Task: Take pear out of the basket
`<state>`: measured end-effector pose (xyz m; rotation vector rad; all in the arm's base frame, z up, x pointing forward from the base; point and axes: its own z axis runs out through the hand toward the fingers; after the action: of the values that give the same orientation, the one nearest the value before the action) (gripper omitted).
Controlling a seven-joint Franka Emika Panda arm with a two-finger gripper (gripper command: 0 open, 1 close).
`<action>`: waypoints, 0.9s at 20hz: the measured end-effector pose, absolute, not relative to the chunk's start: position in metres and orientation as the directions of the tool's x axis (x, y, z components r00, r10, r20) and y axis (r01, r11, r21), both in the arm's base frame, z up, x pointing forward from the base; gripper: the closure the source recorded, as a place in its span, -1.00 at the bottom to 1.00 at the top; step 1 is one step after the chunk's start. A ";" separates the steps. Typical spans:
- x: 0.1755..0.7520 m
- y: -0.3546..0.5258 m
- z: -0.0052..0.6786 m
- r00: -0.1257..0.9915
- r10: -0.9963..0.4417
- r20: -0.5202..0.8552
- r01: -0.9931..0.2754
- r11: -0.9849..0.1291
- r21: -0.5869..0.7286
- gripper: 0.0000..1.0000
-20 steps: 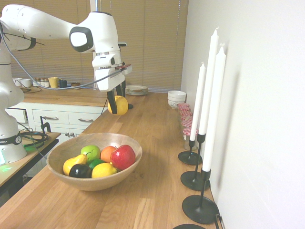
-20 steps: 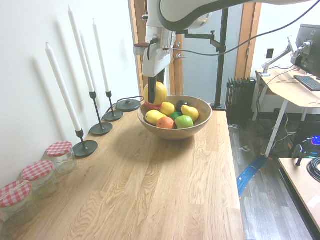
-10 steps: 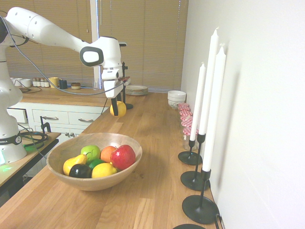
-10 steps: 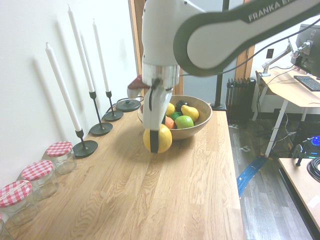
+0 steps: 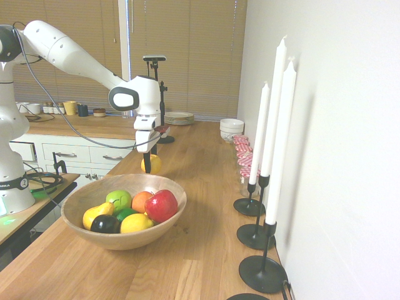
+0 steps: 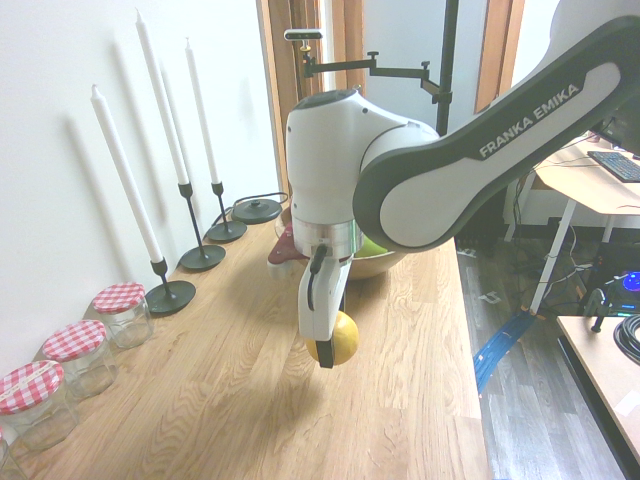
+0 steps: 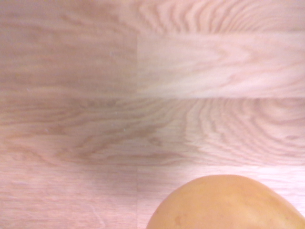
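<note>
My gripper is shut on the pear, a plump yellow fruit. It holds the pear low over the wooden countertop, outside the basket and just beyond its far rim. From the other side the pear hangs close to the wood below the gripper, and I cannot tell whether it touches. Only a sliver of the basket shows behind the arm there. The wrist view has the pear in front of bare wood grain.
In the basket lie a red apple, a lemon, green fruit, an orange, a dark fruit and a slim yellow fruit. Black candlesticks with tall white candles line the wall, with red-lidded jars further along it. Plates and white bowls sit further back.
The arm has carried the pear from above the basket's rim away from it and down, close to the countertop. The grip has stayed shut.
</note>
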<state>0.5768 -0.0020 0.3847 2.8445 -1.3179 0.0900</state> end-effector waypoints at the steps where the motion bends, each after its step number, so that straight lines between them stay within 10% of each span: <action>1: 0.577 -0.002 0.382 0.645 -0.762 0.053 -0.763 -0.647 -0.018 1.00; 7: 0.576 -0.004 0.372 0.642 -0.765 0.045 -0.766 -0.643 -0.008 1.00; 8: 0.576 -0.005 0.372 0.641 -0.766 0.043 -0.767 -0.642 -0.009 -1.00; 18: 0.576 -0.011 0.372 0.630 -0.776 0.040 -0.776 -0.631 -0.012 -1.00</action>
<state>0.5758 -0.0106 0.3721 2.8302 -1.3472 0.0641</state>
